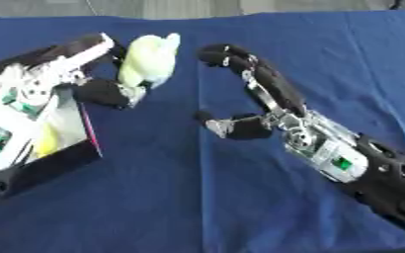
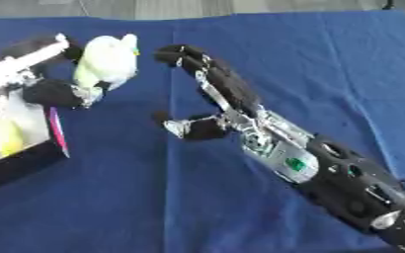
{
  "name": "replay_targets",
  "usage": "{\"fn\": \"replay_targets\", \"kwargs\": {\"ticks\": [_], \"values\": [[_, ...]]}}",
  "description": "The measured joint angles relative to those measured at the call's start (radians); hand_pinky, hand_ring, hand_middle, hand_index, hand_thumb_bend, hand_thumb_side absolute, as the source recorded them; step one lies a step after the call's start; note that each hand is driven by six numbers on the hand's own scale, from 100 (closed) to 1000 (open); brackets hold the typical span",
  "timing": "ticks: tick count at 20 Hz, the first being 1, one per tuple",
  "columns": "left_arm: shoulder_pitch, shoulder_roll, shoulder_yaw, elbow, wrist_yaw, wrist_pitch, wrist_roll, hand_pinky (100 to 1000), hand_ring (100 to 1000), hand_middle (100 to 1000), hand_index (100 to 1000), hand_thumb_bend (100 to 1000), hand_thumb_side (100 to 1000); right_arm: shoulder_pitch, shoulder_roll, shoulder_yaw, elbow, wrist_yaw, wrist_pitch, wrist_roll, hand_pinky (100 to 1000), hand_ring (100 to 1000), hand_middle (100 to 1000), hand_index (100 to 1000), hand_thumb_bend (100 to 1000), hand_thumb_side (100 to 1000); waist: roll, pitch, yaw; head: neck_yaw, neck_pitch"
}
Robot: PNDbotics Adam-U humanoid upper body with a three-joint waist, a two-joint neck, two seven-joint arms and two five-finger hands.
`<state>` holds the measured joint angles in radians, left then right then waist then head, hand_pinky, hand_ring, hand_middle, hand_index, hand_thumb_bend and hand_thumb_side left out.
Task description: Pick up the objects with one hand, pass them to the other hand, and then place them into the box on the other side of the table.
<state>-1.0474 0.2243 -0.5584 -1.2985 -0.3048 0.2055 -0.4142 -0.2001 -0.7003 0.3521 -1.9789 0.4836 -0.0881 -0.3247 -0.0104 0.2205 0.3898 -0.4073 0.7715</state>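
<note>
Blue cloth is covering the table while the left hand is clasping a pale plush toy at eleven o'clock above the box, seemingly for placement, the released right hand hovering beside it.

Left hand gripping pale plush toy, right hand open beside it

blue cloth covers table; pale floor behind.
</note>
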Motion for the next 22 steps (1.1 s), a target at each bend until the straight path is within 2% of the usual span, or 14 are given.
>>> {"fn": "replay_targets", "kwargs": {"ticks": [9,13,15,16,17,18,19,20,21,22], "values": [[0.027,0.123,0.049,-0.038,0.051,0.026,0.043,1000,572,293,334,100,254,0.016,0.0,-0.012,0.0,0.004,-0.003,-0.013,750,765,850,878,425,174,0.0,0.0,0.001,0.031,0.0],[0.045,0.185,0.079,-0.042,0.063,0.031,0.064,1000,577,302,346,100,251,0.02,-0.001,-0.015,0.0,0.009,-0.006,-0.016,754,766,841,871,453,133,0.0,0.0,0.003,0.064,0.0],[0.052,0.21,0.088,-0.042,0.067,0.031,0.067,1000,579,307,352,100,249,0.023,-0.004,-0.016,0.0,0.016,-0.014,-0.012,757,765,833,863,462,142,0.0,0.0,0.006,0.088,0.0],[0.055,0.221,0.092,-0.042,0.067,0.031,0.068,1000,580,309,354,100,248,0.024,-0.006,-0.015,0.0,0.02,-0.019,-0.006,762,768,830,859,470,153,0.0,0.0,0.007,0.102,0.0],[0.058,0.229,0.094,-0.042,0.066,0.031,0.069,1000,580,312,356,100,223,0.024,-0.009,-0.012,0.0,0.025,-0.026,0.005,769,771,822,854,574,147,0.0,0.0,0.008,0.116,0.0],[0.061,0.236,0.094,-0.042,0.064,0.03,0.07,1000,580,313,357,100,247,0.025,-0.01,-0.009,0.0,0.033,-0.031,0.02,771,773,825,853,485,181,0.0,0.0,0.01,0.13,0.0],[0.064,0.243,0.095,-0.041,0.059,0.029,0.07,1000,581,316,359,100,246,0.026,-0.011,-0.004,0.0,0.043,-0.037,0.04,774,774,824,851,495,188,0.0,0.0,0.012,0.144,0.0],[0.066,0.25,0.096,-0.04,0.051,0.028,0.071,1000,584,321,366,100,174,0.027,-0.011,0.001,0.0,0.055,-0.043,0.062,776,775,822,850,533,186,0.0,0.0,0.014,0.158,0.0],[0.071,0.257,0.097,-0.037,0.04,0.026,0.071,1000,585,324,368,100,244,0.03,-0.011,0.004,0.0,0.068,-0.048,0.085,777,776,821,849,502,201,0.0,0.0,0.016,0.17,-0.001],[0.075,0.264,0.099,-0.032,0.025,0.023,0.069,1000,586,326,371,100,244,0.032,-0.011,0.008,0.0,0.08,-0.052,0.106,778,775,820,848,505,200,0.0,0.0,0.018,0.18,-0.001]]}}
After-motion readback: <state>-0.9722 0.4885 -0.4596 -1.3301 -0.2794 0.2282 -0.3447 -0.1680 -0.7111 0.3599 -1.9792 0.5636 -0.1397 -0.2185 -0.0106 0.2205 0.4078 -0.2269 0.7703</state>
